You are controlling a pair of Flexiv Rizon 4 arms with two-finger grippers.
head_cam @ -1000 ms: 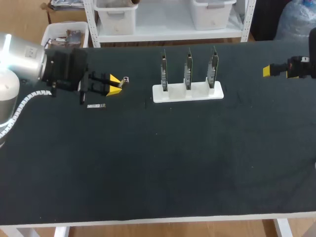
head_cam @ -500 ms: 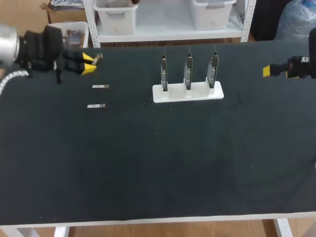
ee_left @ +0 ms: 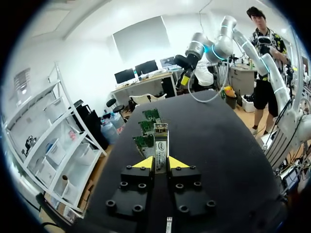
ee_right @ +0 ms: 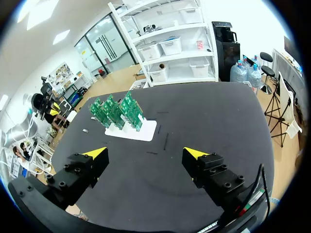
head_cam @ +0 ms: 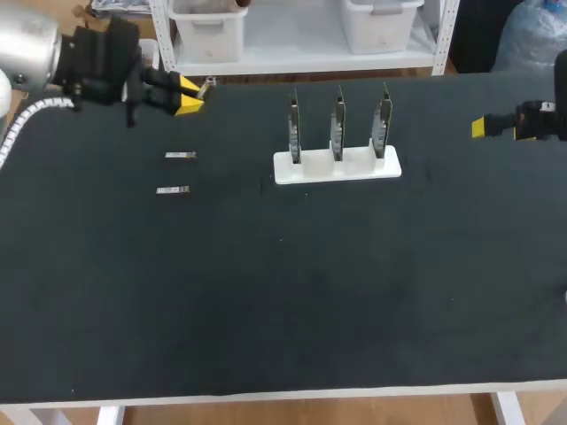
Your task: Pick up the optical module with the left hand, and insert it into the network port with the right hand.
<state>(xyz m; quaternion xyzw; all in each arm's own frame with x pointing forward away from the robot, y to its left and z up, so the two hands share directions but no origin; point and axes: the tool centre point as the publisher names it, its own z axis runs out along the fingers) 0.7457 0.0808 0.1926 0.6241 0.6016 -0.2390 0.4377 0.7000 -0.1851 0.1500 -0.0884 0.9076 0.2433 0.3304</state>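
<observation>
My left gripper (head_cam: 191, 94) is raised over the table's far left edge, shut on a small silver optical module (head_cam: 205, 86). In the left wrist view the module (ee_left: 161, 142) stands straight out between the yellow fingertips (ee_left: 144, 163), pointing toward the green port cards (ee_left: 147, 128). Three such cards stand upright in a white holder (head_cam: 337, 166) at the back middle of the table. My right gripper (head_cam: 479, 127) hangs open and empty at the far right edge. Its wrist view shows the wide-open gripper (ee_right: 146, 154) facing the cards (ee_right: 116, 111).
Two more optical modules (head_cam: 180, 156) (head_cam: 173, 190) lie on the black table (head_cam: 292, 292) left of the holder, below the left gripper. One of them (ee_right: 85, 130) shows in the right wrist view beyond the holder (ee_right: 138, 132).
My left gripper has risen higher with the module, swung toward the far left edge, then shifted a little to the right. The right arm has stayed still.
</observation>
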